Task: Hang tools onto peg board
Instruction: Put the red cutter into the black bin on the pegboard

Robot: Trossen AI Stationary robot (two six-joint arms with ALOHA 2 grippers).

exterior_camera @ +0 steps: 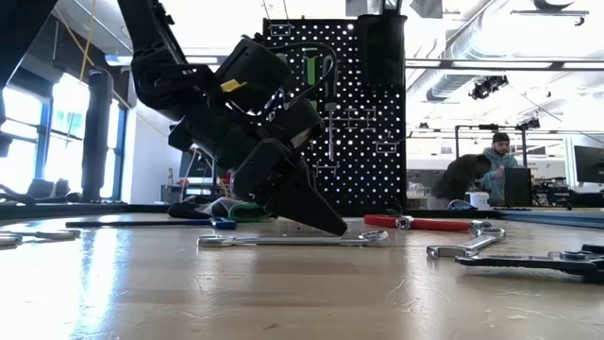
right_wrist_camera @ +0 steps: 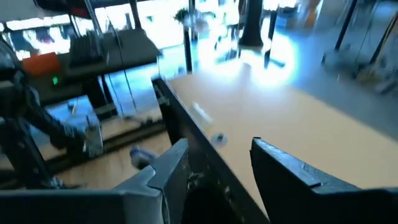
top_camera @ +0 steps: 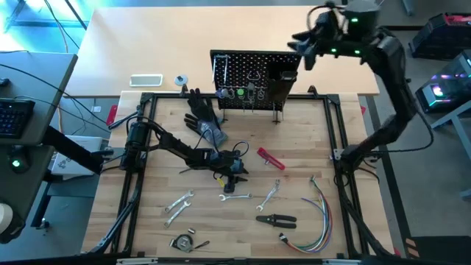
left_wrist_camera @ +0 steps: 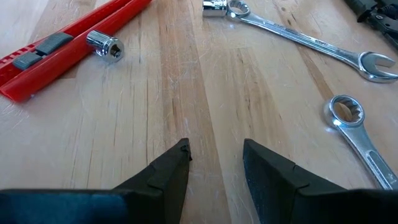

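Now my left pincer (left_wrist_camera: 214,162) is low over the table (left_wrist_camera: 155,112), its fingers apart and holding nothing, near a silver wrench (left_wrist_camera: 357,134) and a red tool (left_wrist_camera: 56,53). My right pincer (right_wrist_camera: 217,165) is above the peg board (top_camera: 254,77), fingers apart, also empty.
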